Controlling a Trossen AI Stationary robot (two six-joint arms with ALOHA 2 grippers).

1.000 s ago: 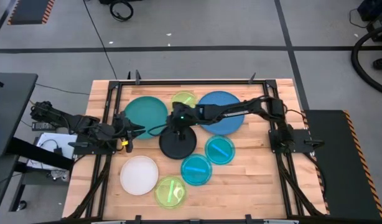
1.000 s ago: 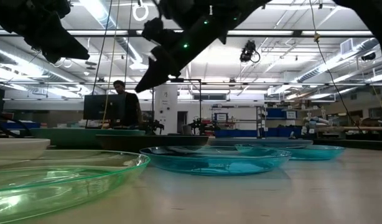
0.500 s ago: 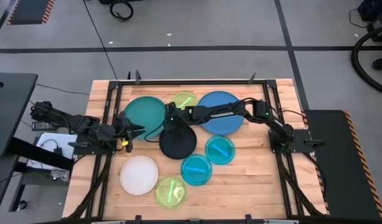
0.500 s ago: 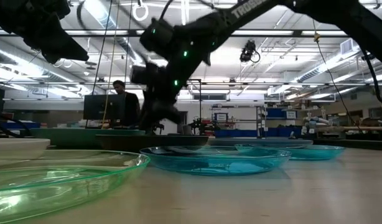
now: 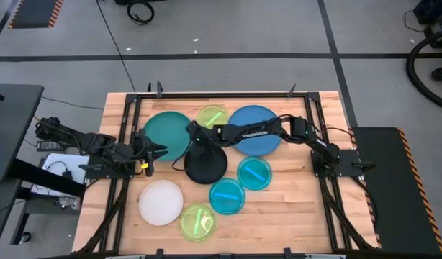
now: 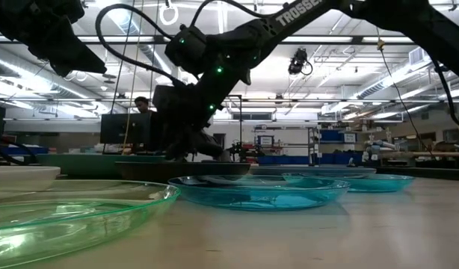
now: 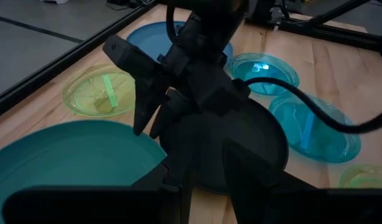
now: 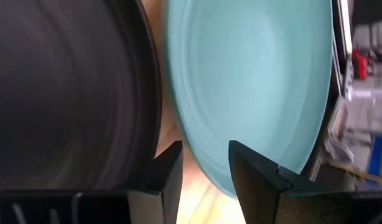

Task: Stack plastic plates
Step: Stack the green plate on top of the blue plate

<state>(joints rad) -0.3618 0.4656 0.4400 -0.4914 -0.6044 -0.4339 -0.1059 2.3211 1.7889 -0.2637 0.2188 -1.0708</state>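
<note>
Eight plates lie flat on the wooden table in the high view: teal, blue, black, white, two cyan and two lime. My right gripper reaches across from the right. It is open, low, fingers pointing down at the black plate's left rim beside the teal plate. My left gripper waits open near the table's left edge, beside the teal plate. My right gripper has its fingers pointing down over the black plate's rim on the side toward the teal plate. Whether they touch the rim, I cannot tell.
A black frame borders the table. The lime plate at the far edge sits between the teal and blue plates. Bare wood lies at the near right. A person stands in the room beyond.
My right gripper has moved toward the table's left edge and down, from above the black plate's far part to its left rim by the teal plate. The plates have kept their places.
</note>
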